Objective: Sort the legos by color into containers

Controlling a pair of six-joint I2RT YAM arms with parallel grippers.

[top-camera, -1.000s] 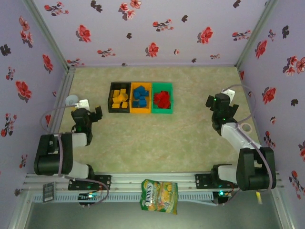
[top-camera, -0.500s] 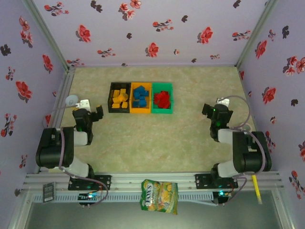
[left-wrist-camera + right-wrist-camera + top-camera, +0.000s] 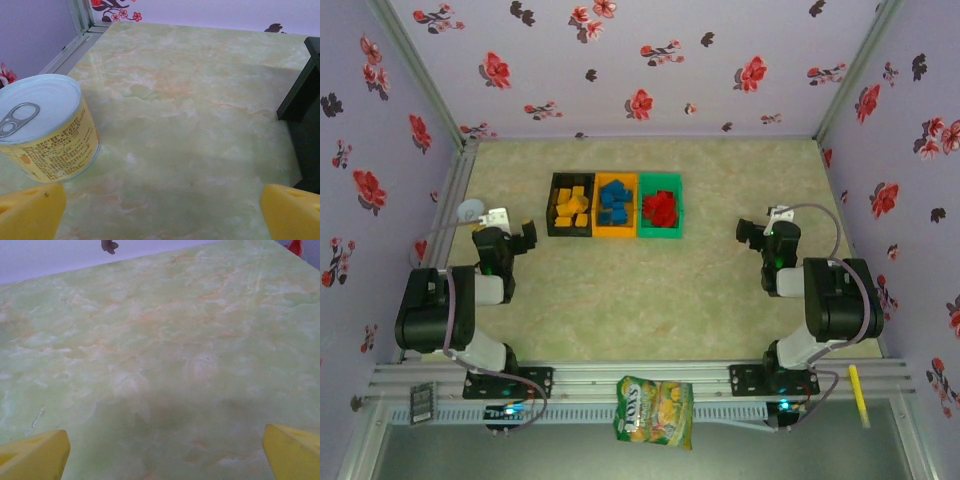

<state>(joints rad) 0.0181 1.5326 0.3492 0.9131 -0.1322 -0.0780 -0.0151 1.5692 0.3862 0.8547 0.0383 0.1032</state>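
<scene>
Three joined bins stand at the table's far middle: the black bin [image 3: 551, 206] holds yellow-orange legos [image 3: 570, 205], the orange bin [image 3: 616, 235] holds blue legos [image 3: 615, 203], and the green bin [image 3: 661, 235] holds red legos [image 3: 660, 208]. My left gripper [image 3: 523, 236] rests low at the left, open, with its yellow fingertips [image 3: 31, 210] wide apart over bare table. A corner of the black bin [image 3: 300, 95] shows on the right of the left wrist view. At the right, my right gripper [image 3: 750, 233] is also open, its fingertips [image 3: 35, 456] spread with nothing between them.
A yellow-labelled tin can [image 3: 45, 127] with a pull-tab lid stands just left of my left gripper; it is the white can [image 3: 470, 210] in the top view. A yellow-green snack bag [image 3: 655, 410] hangs off the front rail. Flowered walls enclose the table.
The right arm has folded back toward its base, and its gripper has shifted left and slightly nearer. The left arm has barely moved. The legos stay in their bins.
</scene>
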